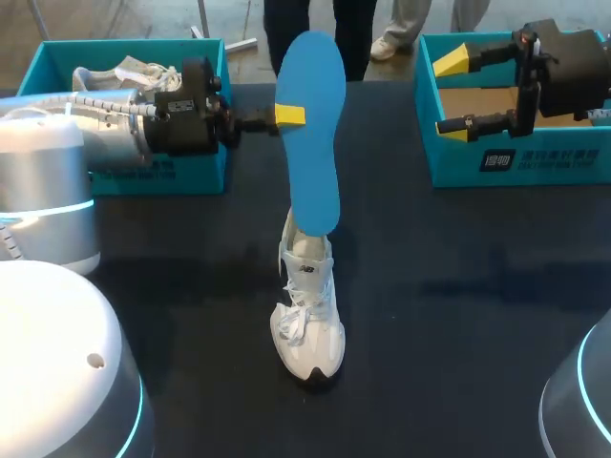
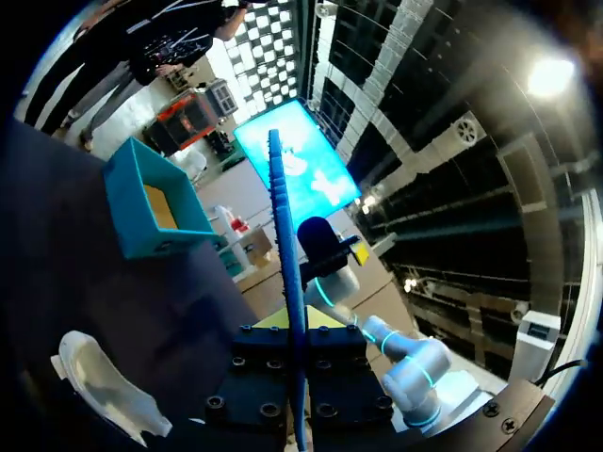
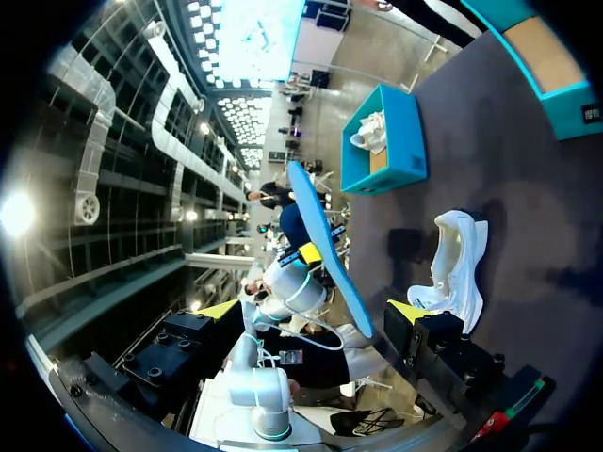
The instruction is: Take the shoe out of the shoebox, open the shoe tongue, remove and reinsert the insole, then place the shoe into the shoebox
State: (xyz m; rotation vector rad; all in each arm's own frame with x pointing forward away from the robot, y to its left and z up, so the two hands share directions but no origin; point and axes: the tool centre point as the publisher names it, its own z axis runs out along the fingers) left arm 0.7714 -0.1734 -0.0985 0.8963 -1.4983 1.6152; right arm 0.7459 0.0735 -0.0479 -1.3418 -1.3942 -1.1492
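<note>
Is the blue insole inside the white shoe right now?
No, the left gripper holds the blue insole up in the air, outside the white shoe.

Blue insole (image 1: 313, 134) upright, perhaps touching white shoe (image 1: 307, 320).

place: robotics lab | evidence: left arm (image 1: 48, 162) and right arm (image 1: 584, 405), both robotic, over a black table (image 1: 458, 315)
</note>
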